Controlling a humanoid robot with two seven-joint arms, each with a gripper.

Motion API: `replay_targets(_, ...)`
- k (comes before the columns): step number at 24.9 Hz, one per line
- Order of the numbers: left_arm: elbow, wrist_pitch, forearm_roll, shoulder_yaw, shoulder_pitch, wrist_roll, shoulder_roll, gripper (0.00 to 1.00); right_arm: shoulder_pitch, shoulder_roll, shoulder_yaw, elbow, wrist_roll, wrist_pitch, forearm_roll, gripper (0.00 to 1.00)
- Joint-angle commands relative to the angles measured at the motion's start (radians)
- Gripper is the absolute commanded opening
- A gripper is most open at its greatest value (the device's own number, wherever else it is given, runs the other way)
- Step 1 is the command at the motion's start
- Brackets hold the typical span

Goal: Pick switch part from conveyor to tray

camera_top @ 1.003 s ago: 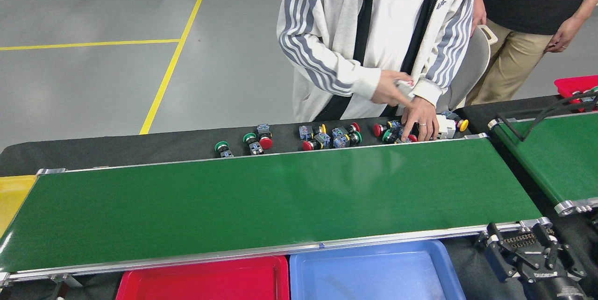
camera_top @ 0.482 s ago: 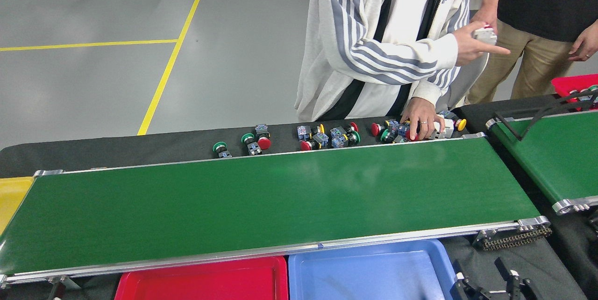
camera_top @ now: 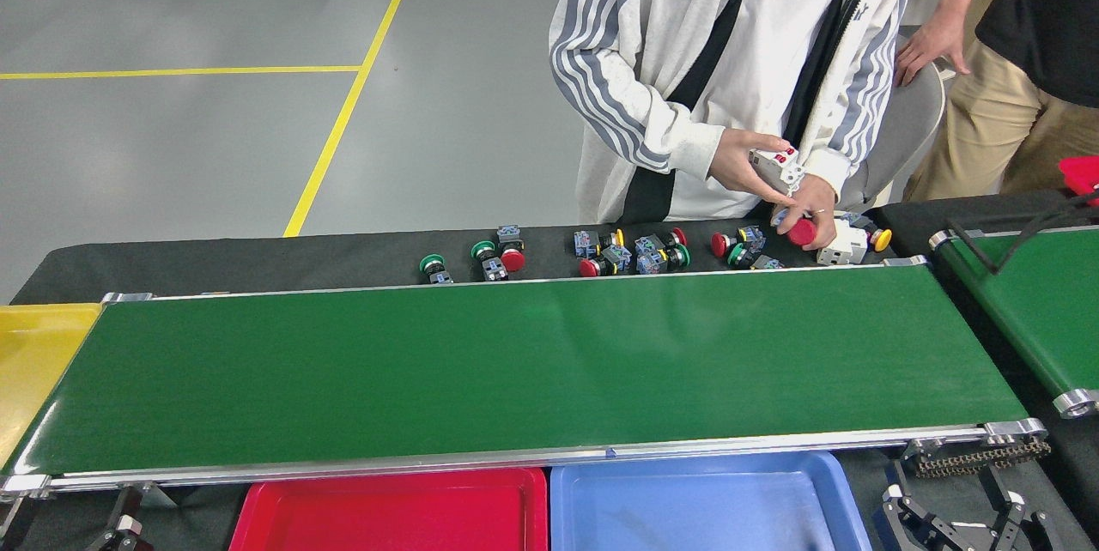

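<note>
The long dark green conveyor belt [camera_top: 515, 371] carries no switch part; the small coloured push-button switch parts [camera_top: 635, 252] lie beyond its far rail on the black table [camera_top: 258, 263]. Right fingers [camera_top: 944, 521], nearer, seemingly spread; left fingers [camera_top: 120, 525] unclear.

place: factory work floor | signs: long green conveyor [camera_top: 515, 371] with metal rails | yellow lines [camera_top: 343, 118] painted on grey floor | red tray [camera_top: 386, 517] and blue tray [camera_top: 704, 508]
</note>
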Motion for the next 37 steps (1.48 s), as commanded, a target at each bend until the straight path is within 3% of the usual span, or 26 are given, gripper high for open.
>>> replay_targets(1, -0.013, -0.002, 0.001, 0.002, -0.008, 0.007, 0.016, 1.00, 0.013, -0.007, -0.002, -0.014, -0.008, -0.052, -0.010, 0.98)
replay_targets(7, -0.012, -0.004, 0.001, -0.003, -0.009, -0.001, 0.014, 1.00, 0.030, -0.001, -0.002, -0.014, -0.006, -0.070, -0.010, 0.98)
replay_targets(12, -0.016, 0.001, -0.002, -0.115, -0.020, -0.002, 0.005, 1.00, 0.034, -0.001, -0.024, -0.014, -0.008, -0.069, -0.013, 0.98)
replay_targets(25, -0.022, 0.005, -0.003, -0.112, -0.014, -0.004, 0.003, 1.00, 0.065, 0.001, -0.042, -0.014, -0.008, -0.064, -0.015, 0.98)
replay_targets(29, -0.019, 0.005, -0.006, -0.119, -0.012, -0.002, 0.006, 1.00, 0.054, 0.044, -0.066, -0.014, -0.008, -0.061, -0.015, 0.98)
replay_targets(37, -0.024, -0.002, -0.036, -0.182, -0.018, -0.004, 0.023, 1.00, 0.022, 0.038, -0.066, -0.012, 0.003, -0.007, -0.012, 0.98)
